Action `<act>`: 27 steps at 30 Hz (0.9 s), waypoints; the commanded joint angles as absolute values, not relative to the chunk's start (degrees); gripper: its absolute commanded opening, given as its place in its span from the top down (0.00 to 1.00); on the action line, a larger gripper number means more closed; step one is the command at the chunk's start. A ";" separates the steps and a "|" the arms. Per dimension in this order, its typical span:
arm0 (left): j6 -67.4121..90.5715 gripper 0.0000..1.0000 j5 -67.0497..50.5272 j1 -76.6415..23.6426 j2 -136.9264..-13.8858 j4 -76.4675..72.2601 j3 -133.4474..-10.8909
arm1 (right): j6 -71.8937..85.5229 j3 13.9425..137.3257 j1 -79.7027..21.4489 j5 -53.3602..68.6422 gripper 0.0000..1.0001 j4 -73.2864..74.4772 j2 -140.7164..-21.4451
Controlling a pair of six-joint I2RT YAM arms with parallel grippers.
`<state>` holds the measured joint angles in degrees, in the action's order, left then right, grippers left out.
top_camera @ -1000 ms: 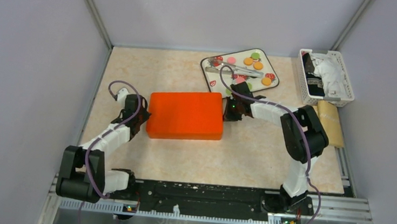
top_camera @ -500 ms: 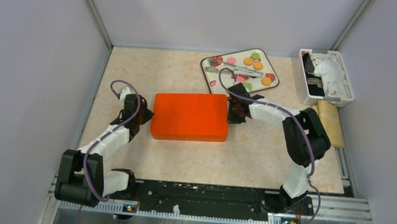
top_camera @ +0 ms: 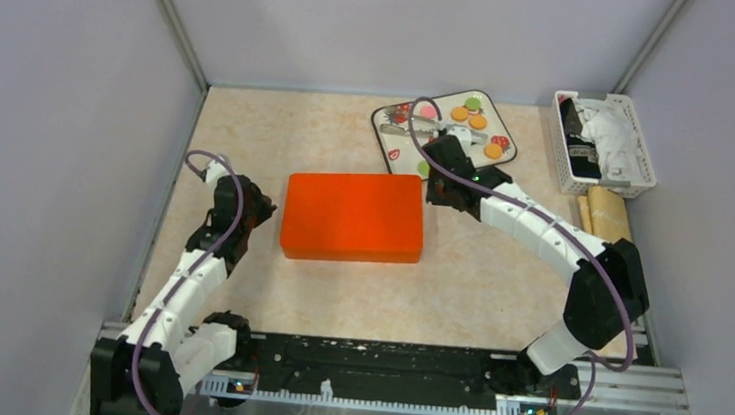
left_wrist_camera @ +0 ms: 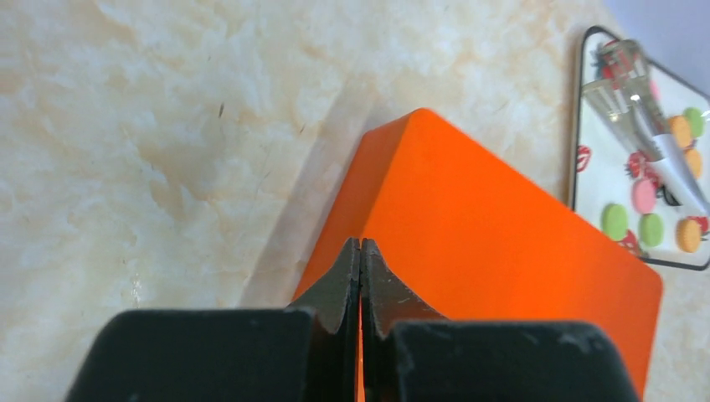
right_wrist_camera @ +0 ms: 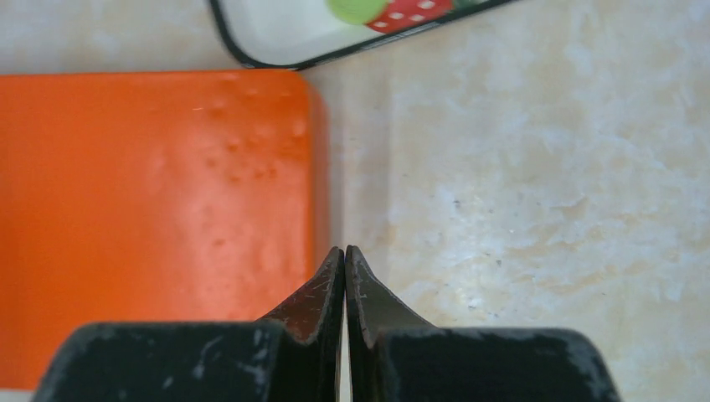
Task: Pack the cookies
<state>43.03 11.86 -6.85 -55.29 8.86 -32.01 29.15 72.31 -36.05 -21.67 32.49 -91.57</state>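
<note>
Arms had both drawn off the orange box (top_camera: 353, 215), now nudged rightward. Left gripper (left_wrist_camera: 360, 247), pinched shut and empty, sat back from its left end. Right gripper (right_wrist_camera: 344, 253), equally closed on nothing, had swung toward the tray (top_camera: 383, 134), where the cookies (top_camera: 477, 121) lay unpacked.

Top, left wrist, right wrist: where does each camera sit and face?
Top: above, behind the bases, looking down; left arm and right arm show.
Left wrist: left of the box, facing the tray; shut left gripper shows.
Right wrist: by the box's right edge, facing tray corner; shut right gripper shows.
All share box and tray.
</note>
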 commanded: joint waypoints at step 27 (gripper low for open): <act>36.45 1.00 1.62 -7.12 -50.91 4.22 -35.24 | 26.20 68.29 -45.03 -15.00 1.00 27.78 -88.23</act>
<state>38.52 4.10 -6.90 -52.62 7.79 -33.67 28.51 62.61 -44.27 -13.30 24.84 -91.11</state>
